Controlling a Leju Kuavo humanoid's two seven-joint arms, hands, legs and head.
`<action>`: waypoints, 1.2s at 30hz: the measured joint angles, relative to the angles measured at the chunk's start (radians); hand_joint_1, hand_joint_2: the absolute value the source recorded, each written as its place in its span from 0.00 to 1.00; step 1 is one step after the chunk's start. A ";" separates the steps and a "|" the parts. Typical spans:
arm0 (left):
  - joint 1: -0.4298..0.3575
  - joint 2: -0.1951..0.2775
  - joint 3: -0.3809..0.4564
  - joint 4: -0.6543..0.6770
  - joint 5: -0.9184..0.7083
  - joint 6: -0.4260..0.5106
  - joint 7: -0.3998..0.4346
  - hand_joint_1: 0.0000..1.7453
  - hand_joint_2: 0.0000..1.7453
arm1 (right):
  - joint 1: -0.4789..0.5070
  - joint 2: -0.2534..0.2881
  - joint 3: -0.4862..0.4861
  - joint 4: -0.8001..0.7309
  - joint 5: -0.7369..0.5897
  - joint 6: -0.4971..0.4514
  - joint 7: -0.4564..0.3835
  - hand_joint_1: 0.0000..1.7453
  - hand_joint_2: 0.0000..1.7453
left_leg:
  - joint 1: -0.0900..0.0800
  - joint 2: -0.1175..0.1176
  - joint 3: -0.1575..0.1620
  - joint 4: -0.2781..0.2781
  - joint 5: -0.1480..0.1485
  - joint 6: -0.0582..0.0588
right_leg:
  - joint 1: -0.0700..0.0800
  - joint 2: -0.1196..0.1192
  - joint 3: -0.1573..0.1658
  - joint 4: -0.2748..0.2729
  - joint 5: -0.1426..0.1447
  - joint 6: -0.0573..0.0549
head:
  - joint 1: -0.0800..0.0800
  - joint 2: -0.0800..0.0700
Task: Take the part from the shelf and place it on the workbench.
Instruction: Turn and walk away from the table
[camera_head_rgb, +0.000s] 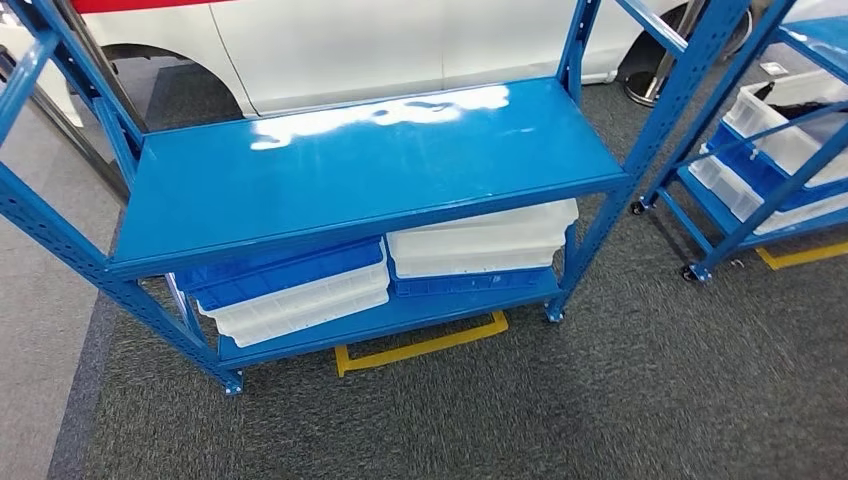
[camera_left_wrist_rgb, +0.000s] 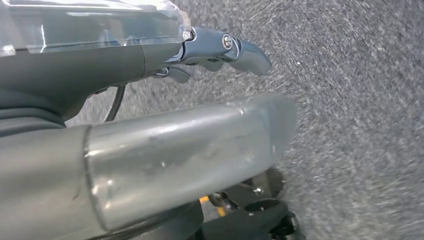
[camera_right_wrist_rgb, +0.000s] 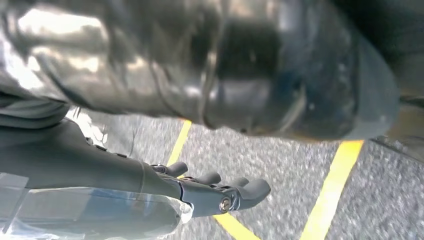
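Observation:
A blue metal shelf stands before me, its upper deck bare and glossy. Stacked blue and white bins and white bins sit on its lower level; I cannot see into them. My left hand hangs over grey carpet, fingers stretched out away from the thick thumb, holding nothing. My right hand also hangs above the floor with fingers extended and nothing in it.
A second blue shelf on castors stands at the right, carrying white and blue bins, one with something dark inside. Yellow floor tape marks the shelf spots. A white car is parked behind.

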 joint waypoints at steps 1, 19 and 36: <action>0.000 -0.001 0.000 0.000 0.000 0.000 0.000 0.00 0.00 | 0.003 -0.001 0.000 0.001 0.000 0.000 0.000 0.00 0.00 | 0.002 -0.011 0.003 0.005 -0.009 -0.008 | 0.000 0.014 -0.002 -0.036 0.043 -0.003 | 0.000 0.000; -0.002 0.002 0.000 0.000 0.005 0.008 0.000 0.00 0.00 | -0.005 -0.004 -0.004 0.001 -0.020 -0.039 -0.010 0.00 0.00 | 0.007 0.075 -0.066 0.018 0.002 -0.042 | 0.009 -0.023 0.035 -0.082 0.073 -0.045 | -0.001 0.000; -0.001 -0.002 0.000 0.000 0.000 0.017 0.015 0.00 0.00 | -0.007 -0.007 -0.010 0.001 -0.018 -0.047 -0.004 0.00 0.00 | 0.004 0.070 -0.050 0.014 0.012 -0.039 | 0.016 -0.021 0.025 -0.084 0.082 -0.050 | 0.000 0.000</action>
